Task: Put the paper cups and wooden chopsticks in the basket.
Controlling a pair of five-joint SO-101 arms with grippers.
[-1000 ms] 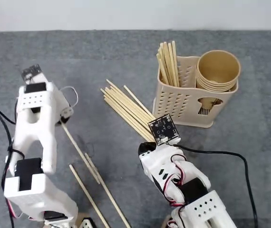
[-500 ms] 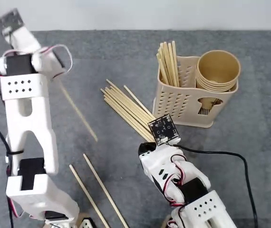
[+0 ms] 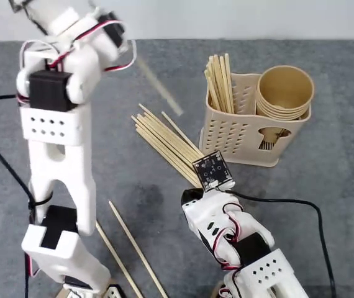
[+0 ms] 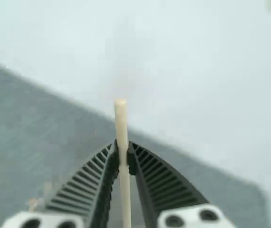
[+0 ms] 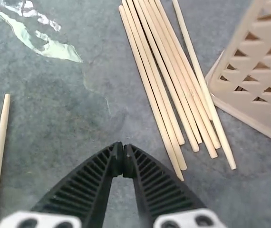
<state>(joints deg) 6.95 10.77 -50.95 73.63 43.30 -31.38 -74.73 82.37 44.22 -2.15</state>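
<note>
Two loose wooden chopsticks [image 3: 133, 242] lie nearest on the fuzzy grey mat [image 3: 326, 155], with plenty of open room around them. Right gripper [image 5: 122, 148] is pinched shut on nothing, low over the mat beside the fanned pile of chopsticks [image 3: 164, 139]. Past that, the perforated beige basket [image 3: 242, 133] has upright sticks [image 3: 219, 81] in one compartment and nested paper cups [image 3: 285, 93] in the other. Left gripper [image 4: 121, 145] is raised at the far side, clamping one chopstick [image 4: 121, 118].

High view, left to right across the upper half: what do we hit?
Order: left arm → loose chopstick pile → upright chopsticks in the basket → stack of paper cups. Skipped for overlap: held chopstick in the left claw, right arm.
</note>
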